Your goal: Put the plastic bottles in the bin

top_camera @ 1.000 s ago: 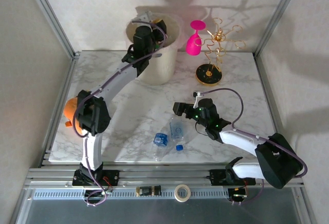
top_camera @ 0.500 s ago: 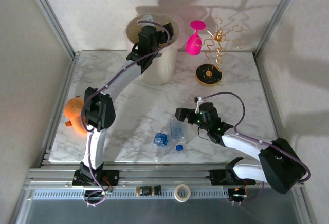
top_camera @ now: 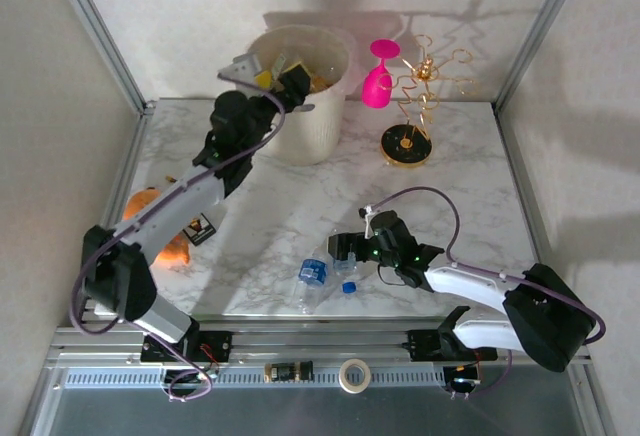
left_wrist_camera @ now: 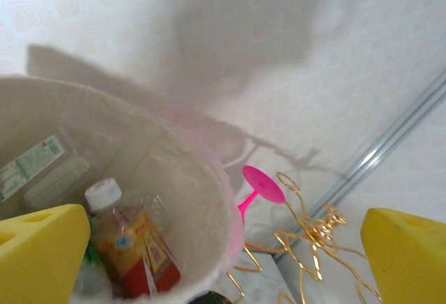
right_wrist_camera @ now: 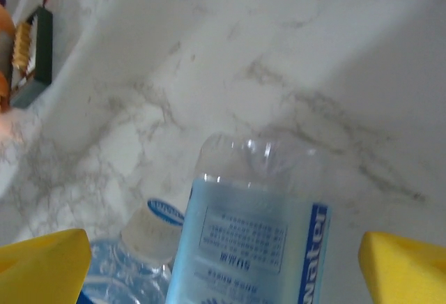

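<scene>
**Clearing the Bottles: Two Left on the Table**

Two clear bottles (top_camera: 312, 278) with blue labels lie close together, apparently touching, near the middle of the table's (top_camera: 460, 186) front edge. The other plastic bottles in sight sit inside the bin (top_camera: 318, 121), which stands at the back edge, left of centre. A red-labelled bottle (left_wrist_camera: 132, 241) with a white cap stands out among them. On this evidence the task is mostly done, with two bottles left to move.

The right gripper (top_camera: 345, 248) hangs just above the two bottles with its jaws spread wide. Its yellow fingers (right_wrist_camera: 42, 262) flank the labelled one, gripping nothing. Contact cannot be confirmed.

The left gripper (top_camera: 292, 81) is at the bin's near rim, jaws spread wide and empty, facing the opening.

A pink goblet (top_camera: 378, 76) and a gold wire stand (top_camera: 408, 141) occupy the back edge to the right of the bin. Neither belongs to the task.
</scene>
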Robot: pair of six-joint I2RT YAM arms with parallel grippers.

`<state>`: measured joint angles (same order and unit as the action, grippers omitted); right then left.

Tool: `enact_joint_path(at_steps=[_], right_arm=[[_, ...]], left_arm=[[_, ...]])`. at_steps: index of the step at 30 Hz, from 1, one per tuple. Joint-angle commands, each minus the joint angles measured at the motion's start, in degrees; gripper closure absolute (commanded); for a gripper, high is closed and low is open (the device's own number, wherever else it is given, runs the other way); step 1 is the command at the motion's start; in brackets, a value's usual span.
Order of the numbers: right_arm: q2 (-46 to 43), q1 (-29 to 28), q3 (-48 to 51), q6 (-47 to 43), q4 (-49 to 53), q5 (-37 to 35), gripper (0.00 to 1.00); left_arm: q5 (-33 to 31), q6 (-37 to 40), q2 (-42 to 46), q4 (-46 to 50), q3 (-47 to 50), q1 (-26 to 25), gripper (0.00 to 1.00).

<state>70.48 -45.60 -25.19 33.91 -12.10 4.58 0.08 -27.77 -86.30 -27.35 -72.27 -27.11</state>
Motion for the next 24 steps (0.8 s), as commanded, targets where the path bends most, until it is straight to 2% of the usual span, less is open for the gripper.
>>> enact_joint_path(at_steps=[1, 6, 11, 17, 22, 24], right_arm=[[0.71, -1.89, -2.61, -0.07, 6.10, -0.55, 0.01], [1.77, -2.42, -3.84, -0.32, 10.31, -1.72, 0.02], [6.25, -2.68, -6.81, -1.30, 10.26, -0.37, 0.12], [11.94, -3.26, -9.59, -1.68, 10.24, -0.39, 0.20], [13.61, -3.44, -10.16, -0.85, 11.29, -2.37, 0.22], [13.93, -3.43, -10.45, -0.86, 11.95, -3.00, 0.27]], left_arm=[[1.25, -3.93, 5.27, -7.62, 10.28, 0.13, 0.01], [-2.04, -5.10, 12.80, -7.72, 22.14, 0.13, 0.00], [-4.39, -6.16, 17.92, -7.16, 31.02, 0.18, 0.00], [-6.92, -5.86, 18.29, -1.60, 34.21, 0.39, 0.00], [-6.06, -8.70, 17.25, -1.64, 37.76, 0.47, 0.00], [-5.92, -10.09, 16.81, -2.37, 39.28, 0.48, 0.00]])
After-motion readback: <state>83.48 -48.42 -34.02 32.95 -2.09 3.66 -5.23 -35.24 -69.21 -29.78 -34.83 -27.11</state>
